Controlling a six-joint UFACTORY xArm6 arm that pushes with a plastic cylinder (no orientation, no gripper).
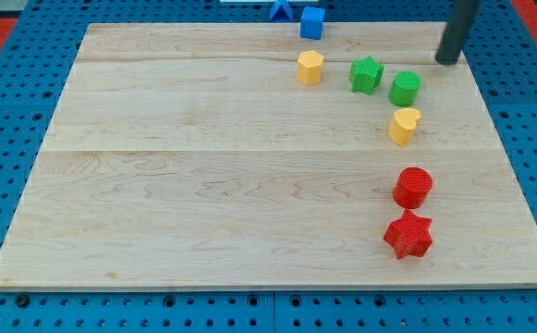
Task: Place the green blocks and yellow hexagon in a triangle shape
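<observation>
Standing here, I can find no writing anywhere: no letters, numbers, brand marks or signs on the wooden board (203, 185), and nothing printed on the blue pegboard (9, 139) around it. The coloured blocks carry plain faces too, with no label on any of them that I can make out.

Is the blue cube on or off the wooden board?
On: the blue cube sits just inside the wooden board at its top edge.
</observation>
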